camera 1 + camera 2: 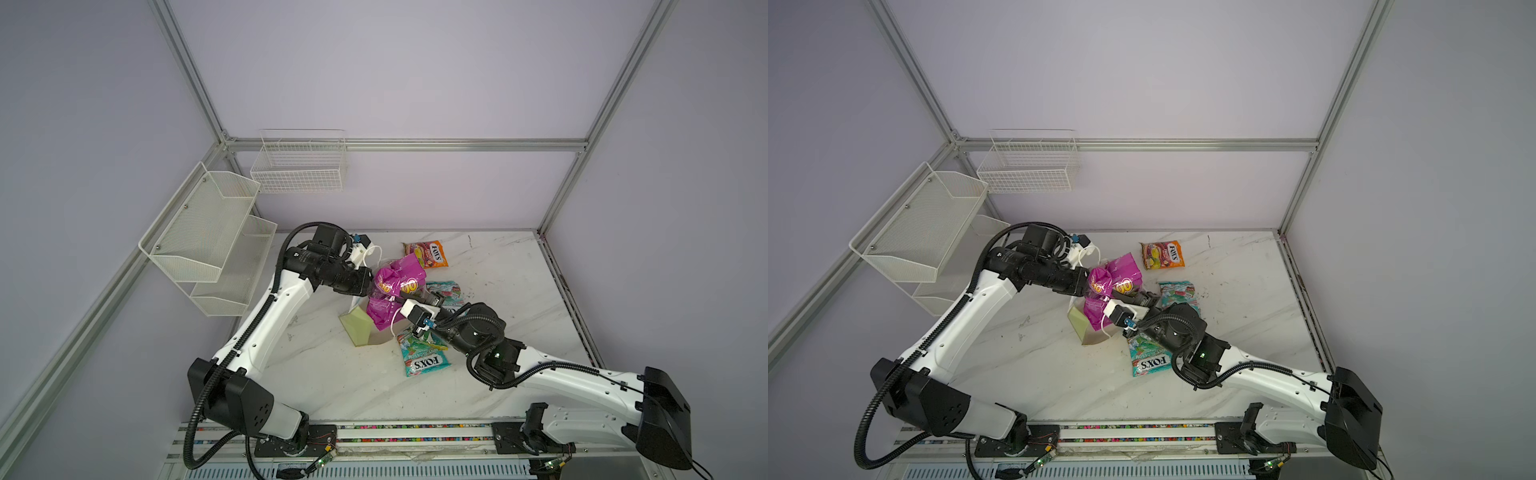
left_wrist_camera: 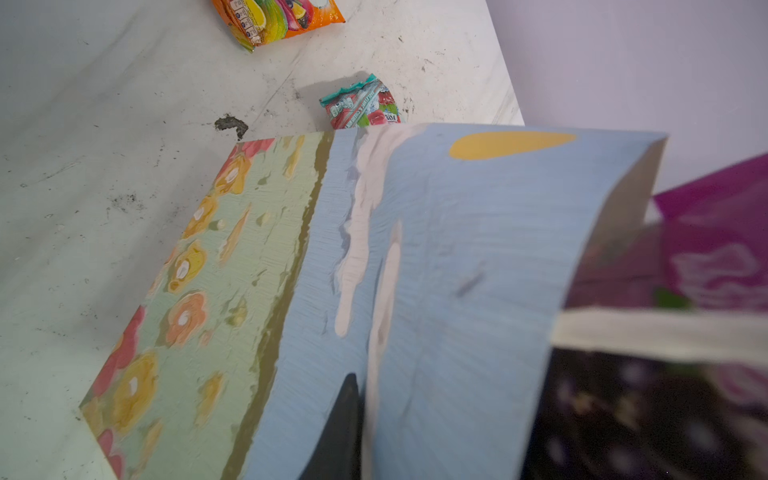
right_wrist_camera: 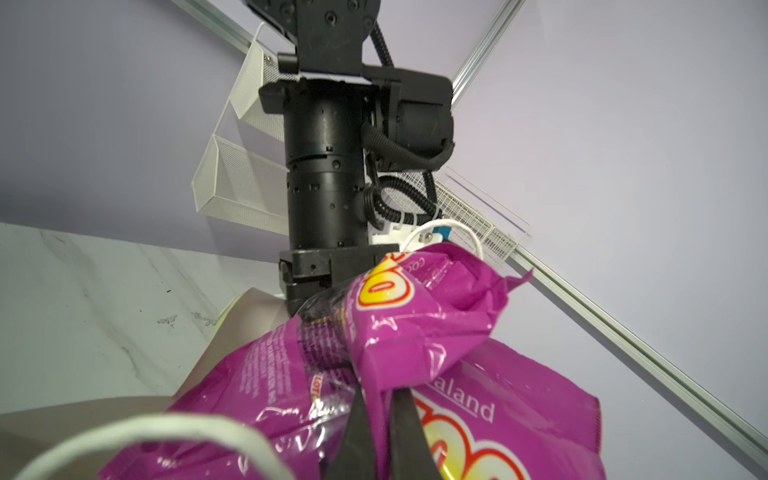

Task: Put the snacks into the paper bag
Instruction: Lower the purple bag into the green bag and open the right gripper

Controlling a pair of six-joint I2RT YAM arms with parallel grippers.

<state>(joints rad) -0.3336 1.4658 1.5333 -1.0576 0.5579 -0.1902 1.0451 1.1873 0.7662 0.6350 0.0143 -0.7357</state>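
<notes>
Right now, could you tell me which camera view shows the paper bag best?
The left wrist view: the paper bag and its sky-and-sun print fill it. Both top views show its yellow-green side beneath the magenta packet. Right wrist view: mainly the magenta packet.

Left arm point(image 1: 270, 316) and right arm point(image 1: 582, 378): white shells, black joints, ribbed black cables point(image 1: 285, 249); blue plug point(image 1: 429, 323) at wrist, green light point(image 1: 497, 355) at 4 o'clock of it; right gripper point(image 3: 380, 399) fingers black.
</notes>
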